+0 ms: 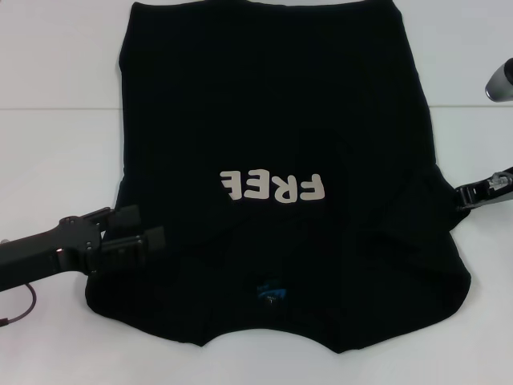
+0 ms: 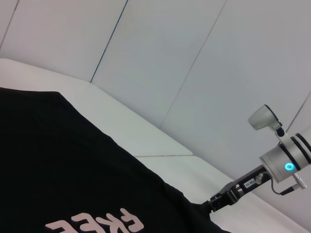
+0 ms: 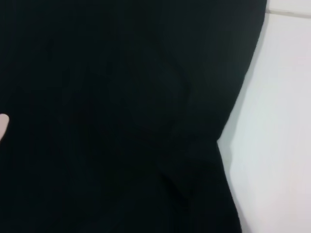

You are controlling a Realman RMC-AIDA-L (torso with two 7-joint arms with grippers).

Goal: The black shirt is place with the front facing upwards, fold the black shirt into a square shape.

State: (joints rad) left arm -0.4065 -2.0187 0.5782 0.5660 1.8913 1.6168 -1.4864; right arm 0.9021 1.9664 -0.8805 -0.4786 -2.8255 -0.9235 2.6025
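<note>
The black shirt (image 1: 280, 120) lies flat on the white table (image 1: 56, 144), its blue neck label (image 1: 268, 292) nearest the robot. The left gripper (image 1: 148, 233) reaches in from the side, well above the table, fingers apart over the shirt's edge. The right gripper (image 1: 465, 196) touches the other edge; I cannot tell if it pinches.

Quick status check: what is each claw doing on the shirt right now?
Left claw: above the black shirt's left sleeve edge; not gripping it.
Right claw: at the right sleeve edge; grip cannot be told.
</note>
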